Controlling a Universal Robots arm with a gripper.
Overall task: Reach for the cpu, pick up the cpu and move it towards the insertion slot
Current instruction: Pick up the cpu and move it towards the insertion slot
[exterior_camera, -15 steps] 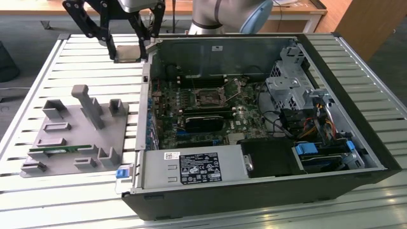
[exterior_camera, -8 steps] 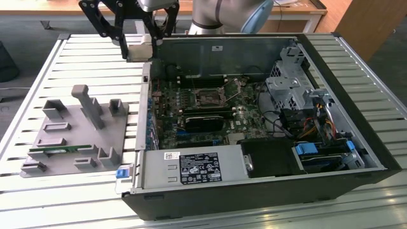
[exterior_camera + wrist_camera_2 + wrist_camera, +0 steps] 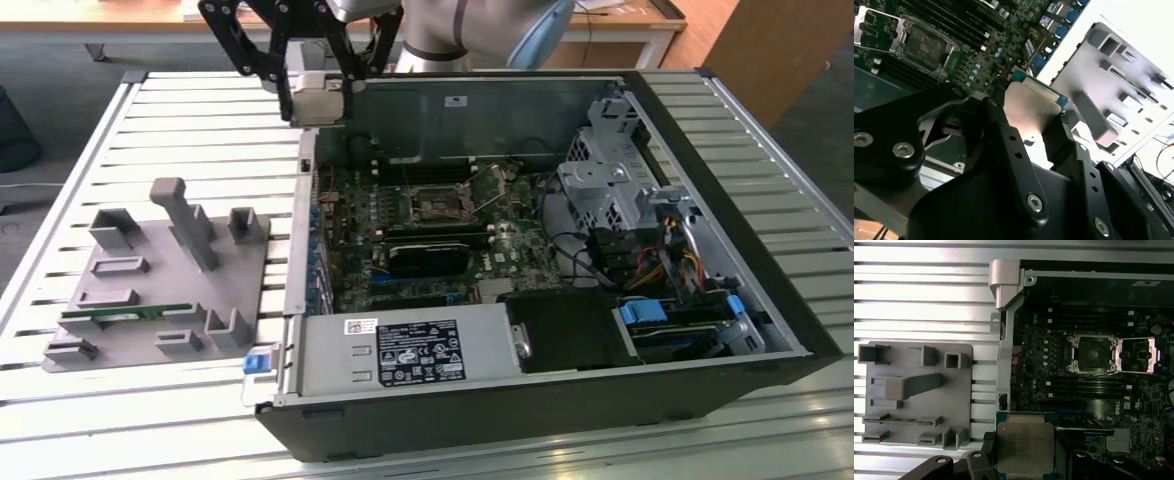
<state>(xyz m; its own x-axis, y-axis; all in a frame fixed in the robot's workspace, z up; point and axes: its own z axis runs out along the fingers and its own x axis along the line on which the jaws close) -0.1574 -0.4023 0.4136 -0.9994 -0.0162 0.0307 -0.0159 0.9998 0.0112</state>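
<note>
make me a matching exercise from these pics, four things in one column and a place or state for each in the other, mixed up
Things:
1. cpu
2. insertion slot
3. memory stick
4. grey holder tray

Places or states:
A. open on the motherboard, nothing in it
B. on the slatted table beside the computer case
C. held between the fingers of the gripper
D. lying in the grey tray

Pairs: 1-C, 2-A, 3-D, 4-B
</note>
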